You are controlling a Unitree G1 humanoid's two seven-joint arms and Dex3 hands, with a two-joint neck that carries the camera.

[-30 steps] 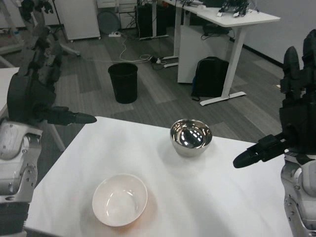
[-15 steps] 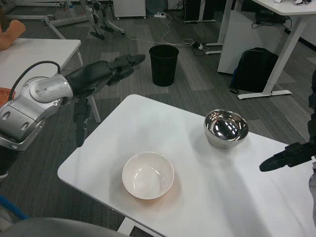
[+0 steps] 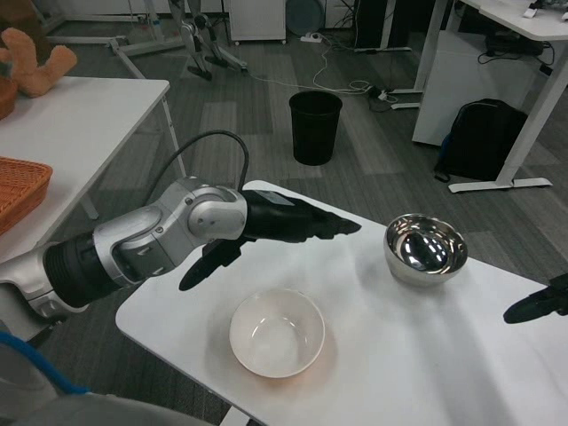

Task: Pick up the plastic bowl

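On the white rectangular table (image 3: pixel 417 355), near its front-left part, sits the white round plastic bowl (image 3: pixel 277 332), upright, nothing touching it. Shiny round metal bowl (image 3: pixel 425 248) stands well apart toward the far right edge. Left hand (image 3: pixel 280 224) hovers over the table's far-left corner, above and behind the plastic bowl, fingers stretched out and together, thumb apart, holding nothing. Right hand (image 3: pixel 540 306) only partly in view at the right edge, over the table; can't tell how its fingers lie. Room: grey carpet-tile floor (image 3: pixel 240 115), black round waste bin (image 3: pixel 315 127) beyond the table, black backpack (image 3: pixel 483 138) under a white desk (image 3: pixel 497 53), second white table (image 3: pixel 80 115) at left w/ orange woven basket (image 3: pixel 22 186) and tan plush toy (image 3: pixel 34 64).
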